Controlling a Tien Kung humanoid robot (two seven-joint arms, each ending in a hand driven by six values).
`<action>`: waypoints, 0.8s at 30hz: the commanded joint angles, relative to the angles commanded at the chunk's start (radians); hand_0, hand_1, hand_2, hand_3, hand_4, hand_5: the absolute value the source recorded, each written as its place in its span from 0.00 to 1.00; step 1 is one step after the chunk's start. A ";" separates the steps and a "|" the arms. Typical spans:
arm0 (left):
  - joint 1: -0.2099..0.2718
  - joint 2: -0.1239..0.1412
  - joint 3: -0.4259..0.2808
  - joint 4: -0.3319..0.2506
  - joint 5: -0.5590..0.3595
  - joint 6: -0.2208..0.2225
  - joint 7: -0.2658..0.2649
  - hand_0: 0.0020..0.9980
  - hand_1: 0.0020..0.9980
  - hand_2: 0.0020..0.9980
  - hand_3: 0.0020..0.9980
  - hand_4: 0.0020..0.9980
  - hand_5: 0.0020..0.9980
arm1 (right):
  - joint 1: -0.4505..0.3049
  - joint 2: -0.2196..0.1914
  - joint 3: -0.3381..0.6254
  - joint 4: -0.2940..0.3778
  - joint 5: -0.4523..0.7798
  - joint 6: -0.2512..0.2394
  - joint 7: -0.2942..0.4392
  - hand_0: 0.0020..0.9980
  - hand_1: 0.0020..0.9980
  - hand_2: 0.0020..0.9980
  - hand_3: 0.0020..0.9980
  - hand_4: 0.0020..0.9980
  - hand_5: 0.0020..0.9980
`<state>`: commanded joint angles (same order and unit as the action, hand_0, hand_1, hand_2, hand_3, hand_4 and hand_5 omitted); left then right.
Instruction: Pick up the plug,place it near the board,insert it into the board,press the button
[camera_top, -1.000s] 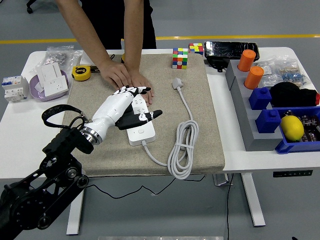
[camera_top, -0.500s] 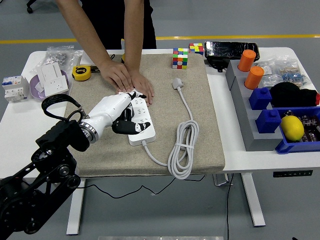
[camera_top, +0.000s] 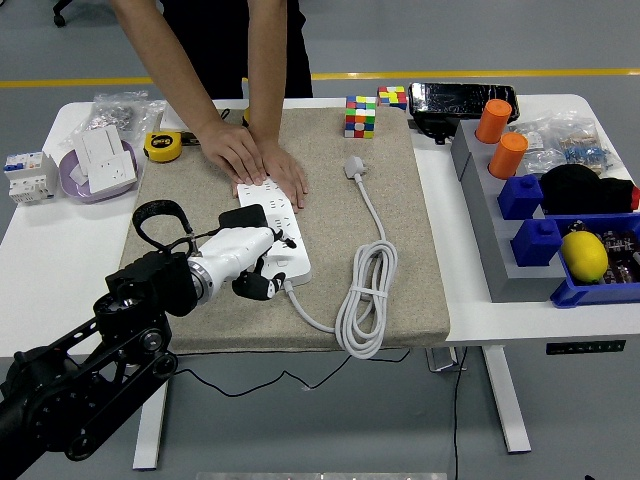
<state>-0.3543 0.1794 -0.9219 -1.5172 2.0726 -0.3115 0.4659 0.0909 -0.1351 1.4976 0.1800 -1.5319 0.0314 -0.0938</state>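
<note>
The white power board (camera_top: 283, 228) lies on the beige mat (camera_top: 400, 230). A black plug (camera_top: 243, 216) stands on its left side, apparently seated in a socket. My left hand (camera_top: 258, 272) is low at the board's near left end. Its black fingers (camera_top: 259, 287) are curled under and hold nothing; I cannot tell whether they touch the button. A person's two hands (camera_top: 262, 165) press flat on the board's far end. The board's own white cord (camera_top: 366, 290) lies coiled to the right, ending in a white plug (camera_top: 354, 166).
Rubik's cubes (camera_top: 361, 115) stand at the mat's far edge. A yellow tape measure (camera_top: 162, 146) and a bowl with a white socket (camera_top: 101, 165) lie to the left. Blue bins (camera_top: 540, 240), orange cups (camera_top: 508, 154) and a lemon (camera_top: 584, 255) fill the right side.
My left hand has pulled back toward me off the middle of the board and curled its fingers. This uncovered the black plug on the board. The person's hands have stayed put.
</note>
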 joint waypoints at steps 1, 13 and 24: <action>0.000 0.000 0.000 0.006 0.004 -0.001 0.001 0.15 0.06 0.15 0.80 0.49 0.11 | 0.000 0.000 0.001 0.000 0.000 0.000 0.000 0.86 0.76 0.75 0.79 1.00 0.90; -0.003 0.005 0.006 0.036 0.005 -0.017 0.007 0.15 0.06 0.15 0.78 0.47 0.10 | 0.004 0.001 0.004 0.000 0.003 -0.002 0.001 0.86 0.77 0.75 0.79 1.00 0.89; -0.001 0.003 0.013 0.041 0.009 -0.010 0.002 0.16 0.06 0.15 0.77 0.47 0.11 | 0.004 0.002 0.007 0.000 0.001 -0.002 0.001 0.86 0.77 0.75 0.79 1.00 0.89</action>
<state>-0.3555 0.1822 -0.9091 -1.4759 2.0814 -0.3218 0.4675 0.0947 -0.1330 1.5048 0.1800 -1.5308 0.0296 -0.0926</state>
